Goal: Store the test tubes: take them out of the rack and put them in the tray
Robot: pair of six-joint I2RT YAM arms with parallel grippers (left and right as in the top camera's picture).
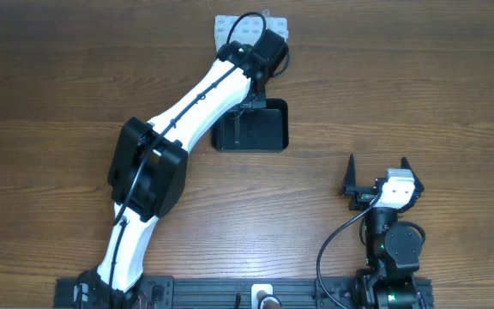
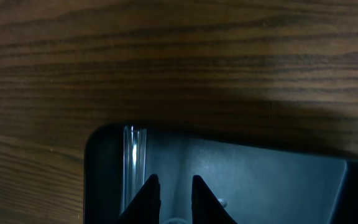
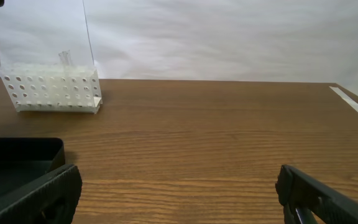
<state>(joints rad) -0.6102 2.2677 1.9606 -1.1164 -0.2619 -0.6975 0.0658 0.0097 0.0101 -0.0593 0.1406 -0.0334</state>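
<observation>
The black tray (image 1: 277, 142) lies at the table's middle, just in front of the white perforated rack (image 1: 223, 26). My left gripper (image 2: 176, 196) hangs over one end of the tray (image 2: 272, 180), fingers close together with only a narrow gap and nothing clearly between them. A clear test tube (image 2: 132, 162) lies in the tray along its end wall, just outside one finger. My right gripper (image 1: 376, 176) rests low at the right near its base, open and holding nothing. From there the rack (image 3: 51, 87) shows one tube (image 3: 64, 59) standing in it.
The left arm (image 1: 195, 103) stretches diagonally from the bottom left across the table to the rack, covering part of it. Bare wooden tabletop (image 1: 418, 77) surrounds the tray and rack. A white backdrop (image 3: 229, 37) stands behind the table's far edge.
</observation>
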